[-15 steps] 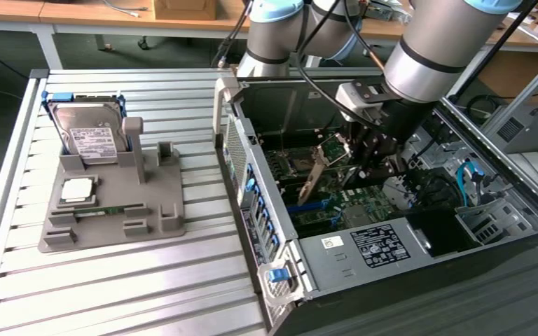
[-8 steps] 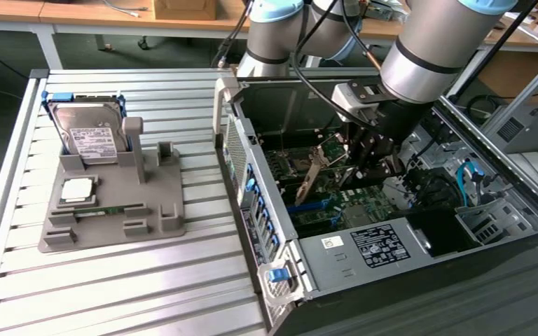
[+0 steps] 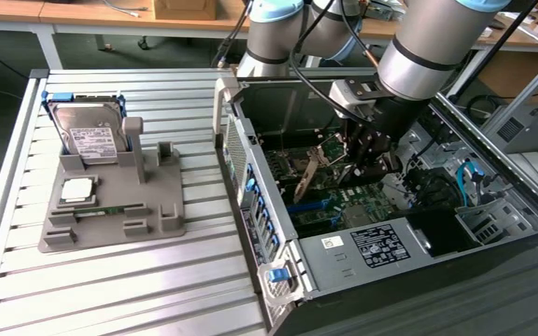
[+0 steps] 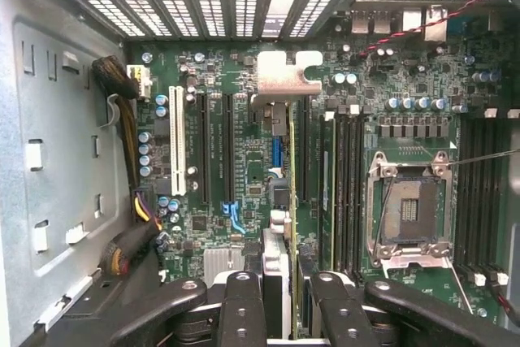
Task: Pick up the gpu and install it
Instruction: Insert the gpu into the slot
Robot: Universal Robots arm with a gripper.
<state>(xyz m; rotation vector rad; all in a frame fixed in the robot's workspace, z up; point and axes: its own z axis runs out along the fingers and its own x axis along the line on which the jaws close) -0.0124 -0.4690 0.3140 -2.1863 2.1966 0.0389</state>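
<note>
Where the gpu point(image 4: 278, 270) is: inside the open case point(image 3: 344, 260), carried edge-on between the fingers point(image 4: 244, 306), with its silver bracket point(image 4: 284, 79) at the end toward the case's rear openings point(image 4: 171, 7).
Gripper point(image 4: 290, 298): clamped on the gpu, 1 finger on each flat face. That hold leaves the card's lower edge free to meet a slot.
Card attitude: the thin edge faces the wrist camera and runs parallel to the long slots, probably so the connector lines up along a slot's length. In the exterior view the card looks tilted and raised off the board. I judge it not yet seated.
Motherboard point(image 4: 244, 201): it lies flat because the case rests on its side, which lets the arm reach in from above.
Slots: 1 white slot point(image 4: 176, 140) and 2 black ones point(image 4: 215, 148) lie beside the card. I cannot tell which slot the card hangs over.
CPU socket point(image 4: 410, 209): on the card's other side, well apart from it.
Holder point(image 3: 110, 217): a grey tray on the table point(image 3: 110, 301), at the exterior view's left of the case. The hard drive point(image 3: 90, 136) stands upright in it and the memory stick point(image 3: 101, 210) lies in a groove. Each has its own seat, which keeps it easy to grasp.
</note>
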